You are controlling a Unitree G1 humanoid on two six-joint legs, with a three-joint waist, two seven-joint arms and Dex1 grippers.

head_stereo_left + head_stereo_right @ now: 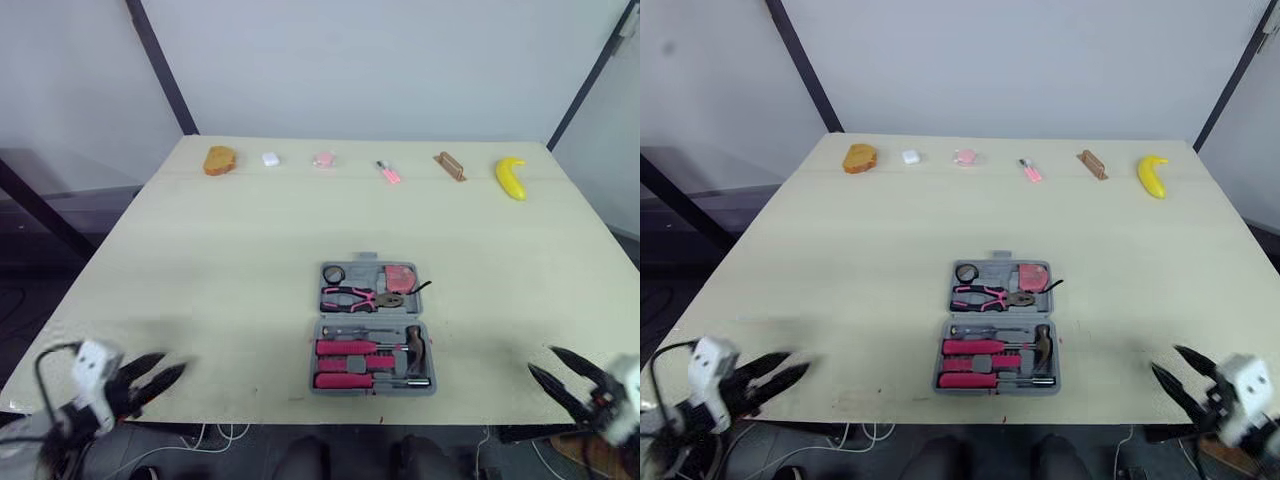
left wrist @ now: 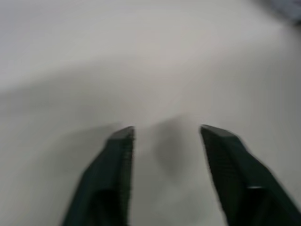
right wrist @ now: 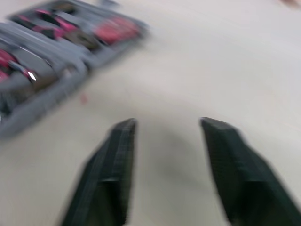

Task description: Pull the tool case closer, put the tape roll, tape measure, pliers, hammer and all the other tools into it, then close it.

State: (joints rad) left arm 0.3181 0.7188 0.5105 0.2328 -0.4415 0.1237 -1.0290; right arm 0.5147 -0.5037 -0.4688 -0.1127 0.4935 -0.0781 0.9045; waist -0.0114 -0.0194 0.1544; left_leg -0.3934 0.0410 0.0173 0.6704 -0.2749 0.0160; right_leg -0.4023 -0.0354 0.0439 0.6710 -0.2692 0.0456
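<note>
The grey tool case (image 1: 373,329) lies open near the table's front edge, in the middle. Its far half holds a black tape roll (image 1: 333,274), a pink tape measure (image 1: 401,276) and pink-handled pliers (image 1: 352,297). Its near half holds a hammer (image 1: 414,347) and pink-handled screwdrivers (image 1: 352,347). My left gripper (image 1: 160,374) is open at the front left corner, far from the case. My right gripper (image 1: 546,372) is open at the front right edge, a little right of the case (image 3: 51,56). Nothing is between either pair of fingers.
Along the far edge of the table (image 1: 240,250) sit a piece of bread (image 1: 219,160), a white block (image 1: 270,158), a pink item (image 1: 323,159), a small pink tool (image 1: 389,172), a wooden block (image 1: 449,166) and a banana (image 1: 511,177).
</note>
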